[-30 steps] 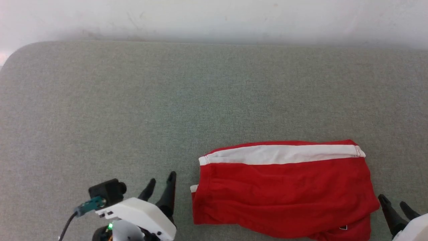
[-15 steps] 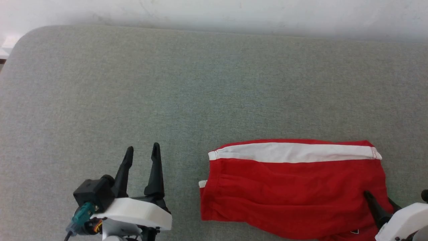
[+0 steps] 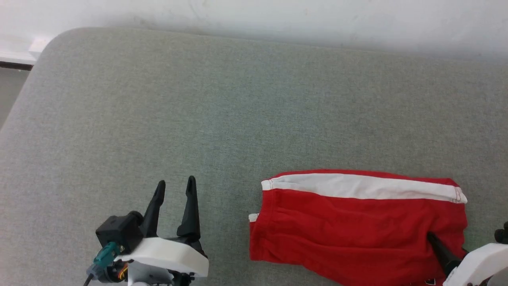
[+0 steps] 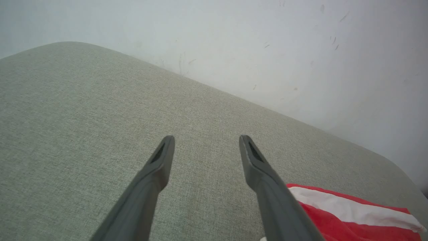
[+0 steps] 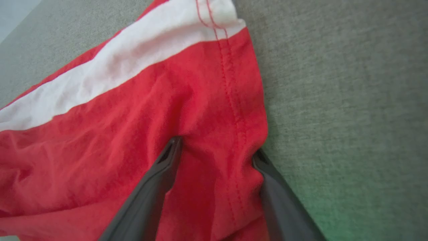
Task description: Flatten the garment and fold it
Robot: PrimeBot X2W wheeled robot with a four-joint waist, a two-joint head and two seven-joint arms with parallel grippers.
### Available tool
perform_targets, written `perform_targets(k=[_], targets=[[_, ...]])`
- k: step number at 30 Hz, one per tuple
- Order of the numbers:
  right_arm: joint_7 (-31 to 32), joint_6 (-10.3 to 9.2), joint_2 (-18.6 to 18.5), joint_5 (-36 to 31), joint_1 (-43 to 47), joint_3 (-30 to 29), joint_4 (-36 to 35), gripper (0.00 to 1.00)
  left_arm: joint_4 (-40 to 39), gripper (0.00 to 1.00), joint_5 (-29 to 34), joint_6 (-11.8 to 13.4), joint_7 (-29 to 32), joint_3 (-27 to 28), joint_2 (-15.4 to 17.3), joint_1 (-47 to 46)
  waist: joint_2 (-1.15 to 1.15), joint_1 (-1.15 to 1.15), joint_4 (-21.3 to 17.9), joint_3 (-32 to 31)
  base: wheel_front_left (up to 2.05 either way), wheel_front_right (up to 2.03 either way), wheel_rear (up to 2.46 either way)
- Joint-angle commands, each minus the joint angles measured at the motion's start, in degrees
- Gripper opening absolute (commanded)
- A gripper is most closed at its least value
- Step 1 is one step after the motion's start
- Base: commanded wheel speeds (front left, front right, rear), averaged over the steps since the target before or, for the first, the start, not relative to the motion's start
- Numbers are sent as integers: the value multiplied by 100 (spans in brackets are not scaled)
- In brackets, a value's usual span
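Garment (image 3: 357, 226) lies on the near-right part of the grey-green padded surface (image 3: 198, 99). It's spread mostly flat w/ soft wrinkles. Red, w/ a white stripe (image 3: 357, 186) running left-right along its far edge. Gathered waistband (image 3: 262, 230) at its left end, stitched hem (image 5: 230, 83) at its right end. White wall (image 3: 254, 12) runs behind the surface's far edge.

R gripper (image 5: 216, 147) is at the garment's near-right corner, by the hem. Jaws apart, not clamped. One finger (image 5: 160, 174) rests on top of the red cloth. The other sits at the hem edge, w/ cloth bulging btwn the two and lapping over its tip.

L gripper (image 3: 176, 182) is at near left over bare surface, left of the waistband & not touching the garment. Jaws apart, nothing btwn them, tips pointing to the far side.
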Motion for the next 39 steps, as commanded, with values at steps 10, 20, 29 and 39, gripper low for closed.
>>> perform_targets(k=[10, 20, 29, 39], targets=[[-91, 7, 272, -205, 109, 297, 506, 0, 58, 100, -181, -94, -41, 45, -25, 42, 0, 1, 101, -194, 0, 0, 0], [-351, 7, 272, -673, -220, -841, 249, 0, 66, 100, -226, -90, -103, 86, -28, 138, 0, 1, 14, -240, 0, 0, 0], [-177, 7, 272, -1222, -578, -1759, -291, 0, 86, 100, -247, -62, -115, 93, -48, 131, 0, 1, -101, -191, 0, 0, 0], [389, 7, 272, -909, -294, -517, -1284, 0, 201, 100, -334, -105, -92, 37, -135, 88, 0, 1, -218, -282, 0, 0, 0]])
